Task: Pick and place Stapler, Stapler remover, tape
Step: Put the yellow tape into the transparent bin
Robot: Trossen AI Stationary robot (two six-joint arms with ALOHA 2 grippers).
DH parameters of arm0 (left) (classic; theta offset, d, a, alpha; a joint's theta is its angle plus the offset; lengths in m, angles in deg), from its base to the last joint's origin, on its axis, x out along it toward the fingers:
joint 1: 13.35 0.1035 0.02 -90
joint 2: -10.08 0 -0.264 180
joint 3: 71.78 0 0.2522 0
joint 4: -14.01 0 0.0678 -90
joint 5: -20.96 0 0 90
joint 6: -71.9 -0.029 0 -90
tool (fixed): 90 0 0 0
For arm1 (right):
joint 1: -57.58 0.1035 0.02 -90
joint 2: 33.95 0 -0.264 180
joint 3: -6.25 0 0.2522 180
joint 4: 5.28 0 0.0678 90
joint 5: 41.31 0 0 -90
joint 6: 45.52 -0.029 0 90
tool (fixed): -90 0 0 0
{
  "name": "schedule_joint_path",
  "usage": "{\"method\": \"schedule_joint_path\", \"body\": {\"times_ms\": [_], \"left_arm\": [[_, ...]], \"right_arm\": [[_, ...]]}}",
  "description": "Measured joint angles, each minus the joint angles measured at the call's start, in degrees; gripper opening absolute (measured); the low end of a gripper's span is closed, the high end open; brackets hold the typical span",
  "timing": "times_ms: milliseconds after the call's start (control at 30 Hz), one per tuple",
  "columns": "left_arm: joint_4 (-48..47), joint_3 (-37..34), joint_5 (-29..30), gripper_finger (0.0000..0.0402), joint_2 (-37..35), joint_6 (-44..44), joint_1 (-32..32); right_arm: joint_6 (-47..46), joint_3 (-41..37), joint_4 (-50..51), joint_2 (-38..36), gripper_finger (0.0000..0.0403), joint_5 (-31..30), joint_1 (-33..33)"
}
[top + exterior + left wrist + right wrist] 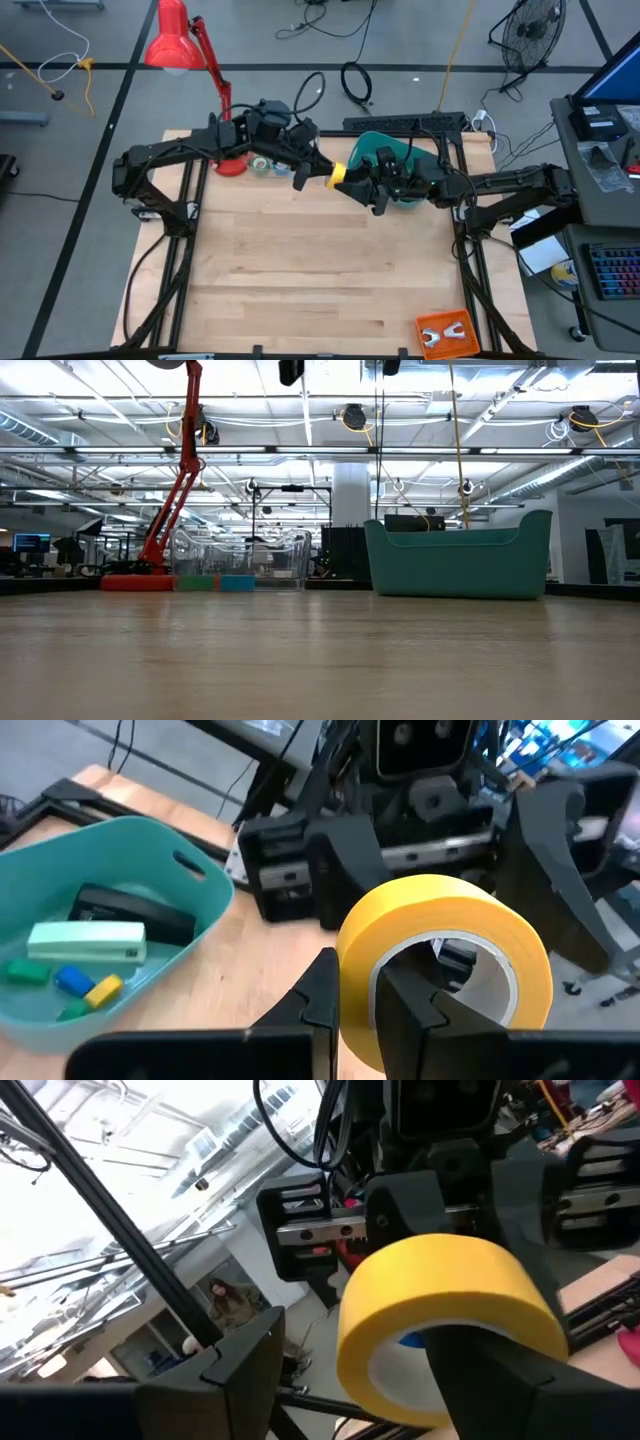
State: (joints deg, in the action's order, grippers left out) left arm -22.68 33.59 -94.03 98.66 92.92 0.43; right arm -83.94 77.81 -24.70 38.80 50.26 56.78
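Above the back of the bench, the left hand is clenched on the wall of the yellow tape roll, one finger inside the ring and one outside. The roll is a broad, glossy yellow band around a pale core, held in the air. The right hand meets it from the other side, its fingers part open, one reaching into the roll's hole and the other standing clear outside. Just behind the right hand stands a teal bin; in it lie the black stapler, a pale green block and small coloured blocks. More tape rolls sit near a red lamp.
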Motion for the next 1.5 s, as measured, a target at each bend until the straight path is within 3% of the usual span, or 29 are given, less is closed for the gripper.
{"method": "schedule_joint_path", "body": {"times_ms": [167, 300, 600, 767, 867, 967, 1100, 1167, 1333, 1500], "left_arm": [[1.01, 0.02, -0.02, 0.0037, 1.14, 0.30, -0.41], [0.91, 0.02, -0.90, 0.0037, 1.20, 0.44, 0.15], [0.53, 0.02, -3.52, 0.0054, 1.26, 1.31, 0.33], [-0.89, 0.00, -5.53, 0.0051, 0.87, 1.47, 0.61], [-4.37, -0.07, -3.64, 0.0054, -0.55, 0.43, 1.68], [-11.95, -0.14, 2.91, 0.0062, -4.12, -0.82, 3.64], [-17.99, 0.10, 16.46, 0.0065, -9.16, -0.96, 7.03], [-20.08, -0.07, 18.93, 0.0065, -10.80, -0.73, 8.17], [-24.48, 0.04, 19.36, 0.0066, -15.24, 0.70, 8.77], [-27.69, -0.10, 19.77, 0.0067, -16.66, 1.99, 4.11]], "right_arm": [[-0.17, -0.02, 0.67, 0.02, 0.0217, -0.94, 0.07], [-0.97, -0.02, 1.32, 0.02, 0.0184, -1.33, 0.07], [-1.38, 0.00, 1.46, 0.04, 0.0034, 0.56, 0.07], [-1.46, 0.03, 1.99, 0.04, 0.0032, 0.99, -0.21], [-1.40, 0.21, 3.03, 0.08, 0.0036, -0.51, -0.51], [-1.21, 0.06, 4.39, -0.01, 0.0036, -1.88, -1.58], [-2.46, 0.13, 4.84, -0.04, 0.0034, -2.45, -4.06], [-2.95, 0.11, 5.40, -0.04, 0.0034, -2.39, -5.72], [-3.38, 0.11, 6.45, -0.01, 0.0034, -5.31, -10.34], [-4.82, 0.11, 6.36, 2.68, 0.0034, -5.86, -16.17]]}}
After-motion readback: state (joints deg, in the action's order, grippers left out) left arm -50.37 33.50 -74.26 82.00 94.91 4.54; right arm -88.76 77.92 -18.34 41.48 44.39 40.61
